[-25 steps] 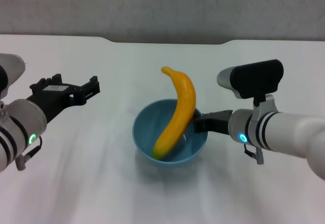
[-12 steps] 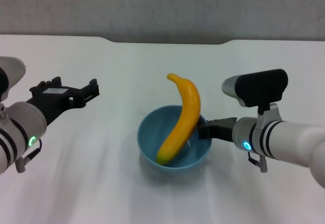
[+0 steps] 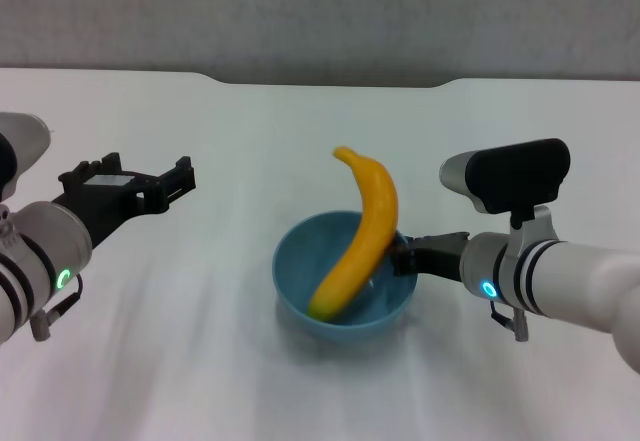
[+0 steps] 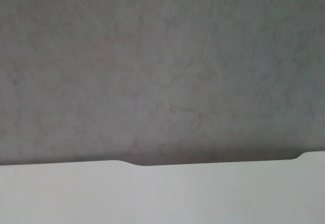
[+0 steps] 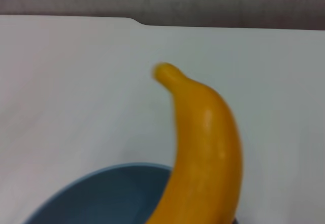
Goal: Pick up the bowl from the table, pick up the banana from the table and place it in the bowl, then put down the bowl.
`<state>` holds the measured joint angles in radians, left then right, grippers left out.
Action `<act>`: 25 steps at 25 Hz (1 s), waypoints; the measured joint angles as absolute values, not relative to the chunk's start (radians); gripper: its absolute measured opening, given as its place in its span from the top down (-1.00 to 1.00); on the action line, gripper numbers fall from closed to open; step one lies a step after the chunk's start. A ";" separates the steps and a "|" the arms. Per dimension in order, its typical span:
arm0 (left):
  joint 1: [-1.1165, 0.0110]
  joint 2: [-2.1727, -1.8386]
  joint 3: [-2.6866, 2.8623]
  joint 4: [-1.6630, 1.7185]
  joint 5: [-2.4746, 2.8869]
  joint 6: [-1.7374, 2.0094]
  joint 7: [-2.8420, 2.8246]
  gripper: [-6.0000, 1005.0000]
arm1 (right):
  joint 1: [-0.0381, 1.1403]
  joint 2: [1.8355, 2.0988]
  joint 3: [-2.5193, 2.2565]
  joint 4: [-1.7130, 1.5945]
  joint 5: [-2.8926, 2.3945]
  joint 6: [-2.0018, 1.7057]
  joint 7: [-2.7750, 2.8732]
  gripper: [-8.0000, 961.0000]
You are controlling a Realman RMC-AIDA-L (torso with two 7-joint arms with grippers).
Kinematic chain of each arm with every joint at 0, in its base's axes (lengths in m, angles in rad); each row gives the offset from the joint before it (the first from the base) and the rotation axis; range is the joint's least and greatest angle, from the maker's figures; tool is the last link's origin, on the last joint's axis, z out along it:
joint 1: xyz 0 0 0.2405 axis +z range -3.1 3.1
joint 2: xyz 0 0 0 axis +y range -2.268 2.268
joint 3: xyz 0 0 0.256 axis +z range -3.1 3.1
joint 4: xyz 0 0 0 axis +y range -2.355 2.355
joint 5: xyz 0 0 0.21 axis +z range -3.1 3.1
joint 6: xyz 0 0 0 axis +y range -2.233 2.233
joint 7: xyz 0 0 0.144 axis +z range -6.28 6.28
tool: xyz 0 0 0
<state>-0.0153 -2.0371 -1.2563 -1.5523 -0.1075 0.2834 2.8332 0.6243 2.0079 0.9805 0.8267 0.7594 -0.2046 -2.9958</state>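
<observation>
Banana point(image 3: 362, 238) lies in the bowl point(image 3: 344, 274), lower end down inside near the front wall, body leaning over the far right rim, stem end sticking up well above it. Bowl is light blue and sits near the middle of the white worktop point(image 3: 250, 141); whether its base touches the surface or is just clear of it cannot be told from the head view. Right gripper point(image 3: 408, 255) is at the bowl's right rim, its dark fingers closed on that rim just beside the banana. Right wrist view shows the banana point(image 5: 203, 153) close up, rising over the blue bowl rim point(image 5: 96, 196). Left gripper point(image 3: 180, 178) is held above the worktop well to the left of the bowl, fingers apart and holding nothing. Left wrist view shows only the worktop's far edge point(image 4: 152, 193) with its shallow notch against a grey wall point(image 4: 162, 66).
</observation>
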 joint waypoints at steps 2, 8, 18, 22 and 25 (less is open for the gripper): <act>-0.015 -2.037 -1.256 -1.552 -0.107 0.283 2.833 -0.78 | 0.624 2.008 0.977 0.827 0.758 -0.203 -2.996 0.62; -0.011 -2.037 -1.258 -1.552 -0.107 0.283 2.833 -0.78 | 0.611 2.008 0.961 0.833 0.748 -0.163 -2.997 0.61; -0.004 -2.037 -1.258 -1.543 -0.107 0.281 2.833 -0.78 | 0.483 2.007 0.984 1.004 0.616 -0.198 -2.997 -0.26; 0.001 -2.037 -1.261 -1.543 -0.108 0.277 2.833 -0.78 | 0.364 2.007 1.033 1.124 0.513 -0.231 -2.996 -0.63; 0.004 -2.037 -1.262 -1.543 -0.108 0.276 2.833 -0.77 | 0.290 2.006 1.063 1.205 0.436 -0.224 -2.996 -0.82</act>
<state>0.0037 -2.0371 -1.2625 -1.5429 -0.1079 0.2759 2.8332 0.2903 2.0064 1.0631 1.2051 0.4357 -0.2243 -2.9962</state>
